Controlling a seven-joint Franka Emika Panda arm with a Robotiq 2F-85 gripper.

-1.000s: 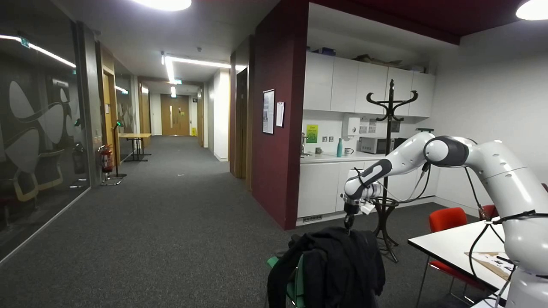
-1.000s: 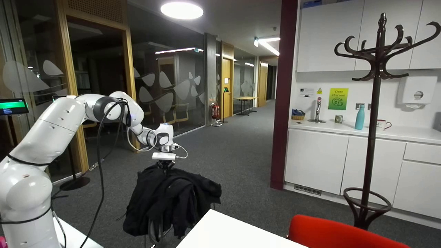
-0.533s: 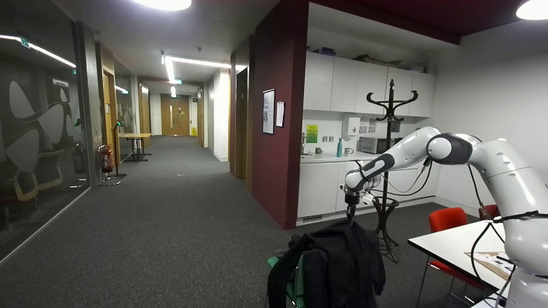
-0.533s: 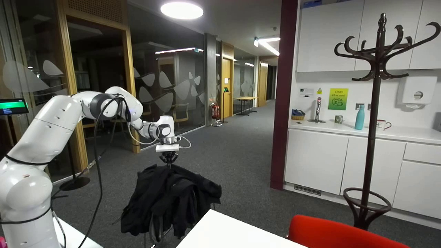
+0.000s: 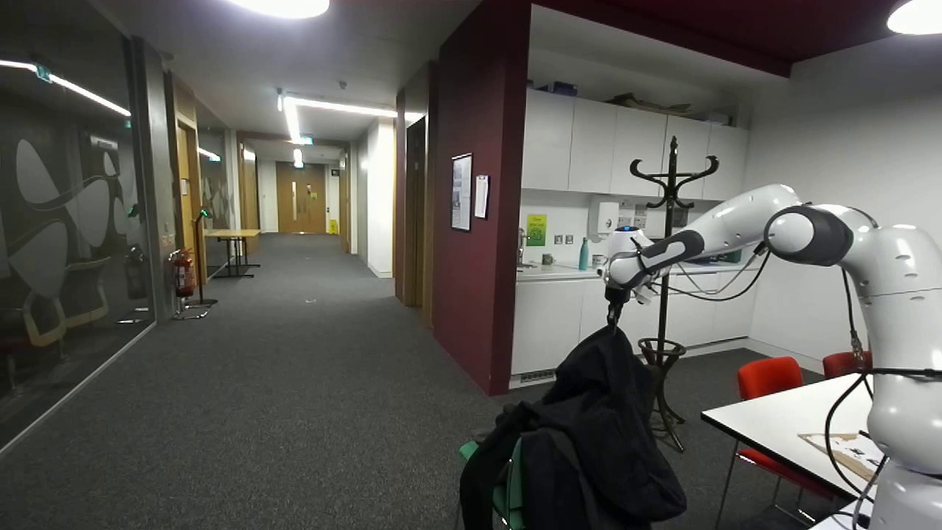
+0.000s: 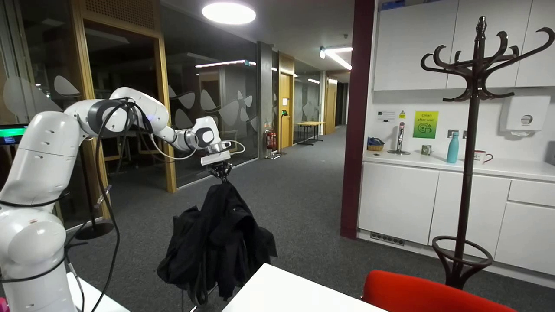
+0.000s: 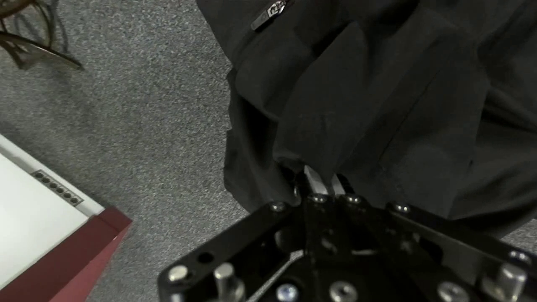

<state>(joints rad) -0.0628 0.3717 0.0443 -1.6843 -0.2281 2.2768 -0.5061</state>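
Observation:
My gripper (image 5: 613,324) is shut on the top of a black jacket (image 5: 600,390). The held part is pulled up into a peak, while the lower part still rests on a green chair (image 5: 514,482) and other dark cloth there. In an exterior view, the gripper (image 6: 223,178) is above the raised jacket (image 6: 223,221). In the wrist view, the fingertips (image 7: 325,179) pinch a fold of the black fabric (image 7: 377,113), with a thin gap filled by cloth. A metal zip pull (image 7: 268,14) shows on the fabric. Most of the chair is hidden under the cloth.
A dark wooden coat stand (image 5: 668,228) (image 6: 469,160) stands behind the arm, near white kitchen units (image 6: 399,195). A white table (image 5: 795,405) (image 6: 290,292) and red chairs (image 5: 769,377) are close by. A maroon wall (image 5: 475,294) ends beside the kitchen. The stand's foot (image 7: 46,50) shows in the wrist view.
The gripper has risen with the jacket fabric, drawing it from a flat drape into a tall peak. The arm has pulled back and the wrist has tilted slightly.

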